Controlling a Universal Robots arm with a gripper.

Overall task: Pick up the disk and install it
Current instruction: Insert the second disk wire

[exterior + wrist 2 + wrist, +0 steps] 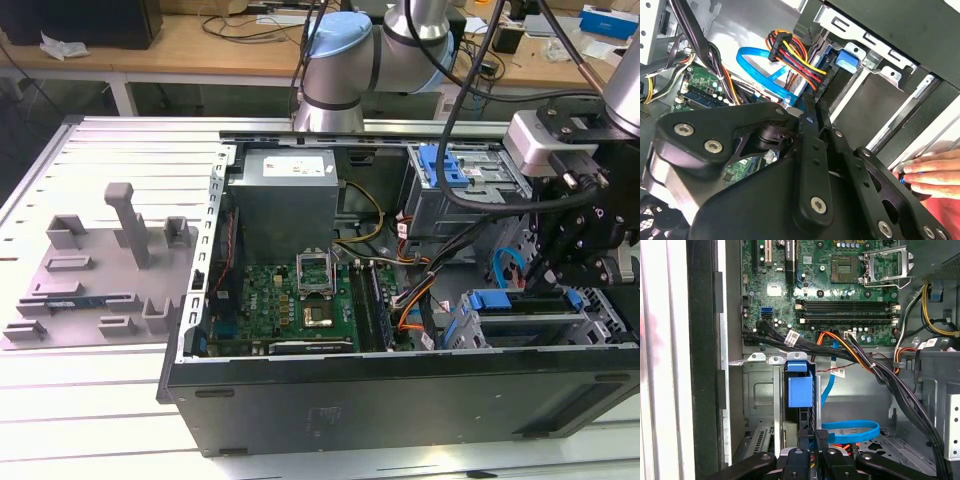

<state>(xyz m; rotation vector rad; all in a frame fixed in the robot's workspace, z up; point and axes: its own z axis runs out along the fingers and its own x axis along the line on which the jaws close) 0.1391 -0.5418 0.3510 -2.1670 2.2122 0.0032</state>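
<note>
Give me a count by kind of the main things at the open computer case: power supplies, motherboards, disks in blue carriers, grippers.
Grey power-supply box: 1
Motherboard: 1
Disk in blue carrier: 1
Gripper: 1
Total: 4

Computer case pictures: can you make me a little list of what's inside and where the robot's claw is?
case: computer case, side open
disk: disk, silver with a blue bracket, set in the drive bay at the exterior view's right
gripper: gripper, just above the disk, by its blue bracket
motherboard: green motherboard, in the middle of the case
power supply: grey power supply box, behind the motherboard
cable: blue cable, looping beside the bay
person: a hand near the case's edge
</note>
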